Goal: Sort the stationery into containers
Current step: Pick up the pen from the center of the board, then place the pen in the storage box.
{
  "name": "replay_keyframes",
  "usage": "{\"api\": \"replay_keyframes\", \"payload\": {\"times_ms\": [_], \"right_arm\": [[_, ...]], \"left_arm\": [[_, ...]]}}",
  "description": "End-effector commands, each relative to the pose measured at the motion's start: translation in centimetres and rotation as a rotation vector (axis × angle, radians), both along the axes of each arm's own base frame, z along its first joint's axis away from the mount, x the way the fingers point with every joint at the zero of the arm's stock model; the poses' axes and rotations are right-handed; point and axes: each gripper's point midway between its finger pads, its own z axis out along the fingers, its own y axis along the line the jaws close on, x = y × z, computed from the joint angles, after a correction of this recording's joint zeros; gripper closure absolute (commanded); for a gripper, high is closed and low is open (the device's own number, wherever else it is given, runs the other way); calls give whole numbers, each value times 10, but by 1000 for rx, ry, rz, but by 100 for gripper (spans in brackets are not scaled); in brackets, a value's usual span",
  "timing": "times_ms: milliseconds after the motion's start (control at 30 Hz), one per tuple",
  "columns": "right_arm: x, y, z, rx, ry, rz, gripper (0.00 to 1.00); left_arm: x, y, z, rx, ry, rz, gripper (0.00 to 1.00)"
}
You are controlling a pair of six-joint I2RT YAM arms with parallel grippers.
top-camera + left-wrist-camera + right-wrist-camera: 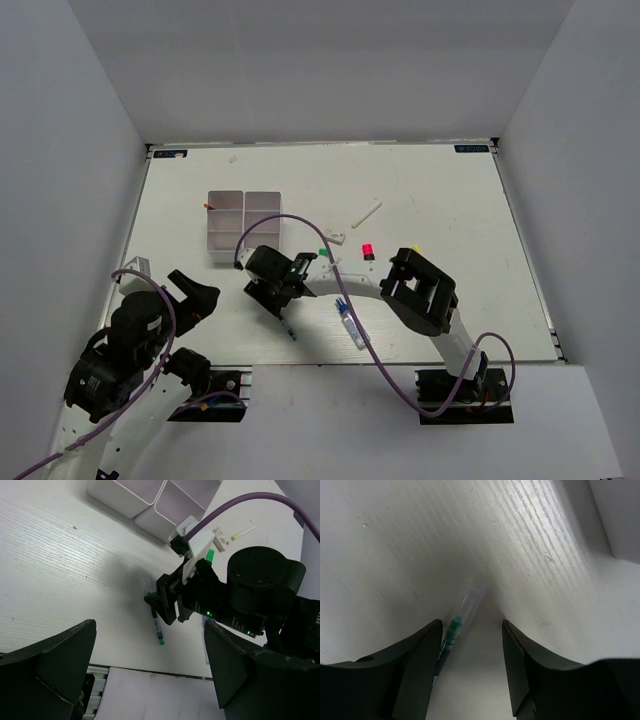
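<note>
The white organizer box (243,225) stands at the back left; it also shows in the left wrist view (150,502). My right gripper (272,296) reaches left across the table and is down at the surface, open. A thin green-tipped pen with a clear cap (458,617) lies between its fingers, close to the left finger (422,655). The pen's other end (290,331) sticks out toward the front edge and shows in the left wrist view (158,628). My left gripper (195,298) is open and empty, left of the pen.
A blue-capped glue bottle (352,328) lies near the front. A green-capped highlighter (323,253), red-capped highlighter (368,250), an eraser (335,237), a white stick (366,213) and a yellow-tipped pen (415,249) lie mid-table. The right arm's purple cable (300,220) arcs left of most of them.
</note>
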Motion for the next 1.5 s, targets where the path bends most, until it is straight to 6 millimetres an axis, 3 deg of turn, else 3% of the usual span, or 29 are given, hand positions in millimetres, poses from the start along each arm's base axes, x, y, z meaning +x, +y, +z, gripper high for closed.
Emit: {"api": "replay_keyframes", "payload": {"times_ms": [0,267,367,533,600,633,667,700,733,767,800,867,967,1000,1033,1100,1133,1167,1233,1300,1333,1400,1467], "right_arm": [[4,2,3,-18,-36,-58,43],[-29,-12,-18,-82,55,-36,60],[-41,-20,-22,-97,106,-21,71],[-39,-19,1,-47,120,22,82],[-28,-10,24,4,88,88,88],[-26,1,51,76,78,124,89],[-10,0,62,100,57,130,90],[-7,7,80,143,44,175,92],[-2,14,107,201,22,191,92],[8,13,119,237,29,203,94],[9,21,149,302,19,235,94],[22,24,183,379,-7,240,95],[46,28,217,464,-77,223,95],[56,34,243,524,-125,225,96],[65,37,245,533,-136,217,98],[89,47,278,619,-208,228,99],[91,51,310,684,-260,256,99],[100,59,298,671,-275,278,99],[113,74,313,721,-368,337,99],[119,83,312,744,-415,372,100],[126,91,328,800,-488,382,100],[138,103,328,839,-536,357,100],[144,110,350,929,-606,362,100]], "left_arm": [[-1,2,3,15,-2,-5,1],[-1,0,4,15,-9,-17,1],[0,-2,6,14,-17,-30,1],[2,-8,1,13,-2,-60,1],[2,-10,-1,21,10,-73,1],[3,-11,-2,26,20,-74,1],[2,-12,-2,21,22,-81,1],[4,-13,-1,17,13,-81,1],[4,-13,-1,17,13,-81,1],[4,-13,-1,17,13,-81,1],[3,-11,1,18,3,-74,1],[5,-12,3,14,-7,-73,1],[4,-11,4,8,-18,-73,1],[3,-13,4,4,-16,-81,1],[4,-13,6,0,-26,-81,1],[6,-16,5,-4,-24,-89,1],[6,-16,1,-1,-16,-89,1],[7,-17,3,-4,-24,-89,1],[9,-19,-1,-5,-12,-98,1],[11,-20,0,5,-14,-105,1],[11,-22,-2,6,-1,-112,1],[12,-23,-3,18,7,-117,1],[12,-23,-3,18,7,-117,1]]}}
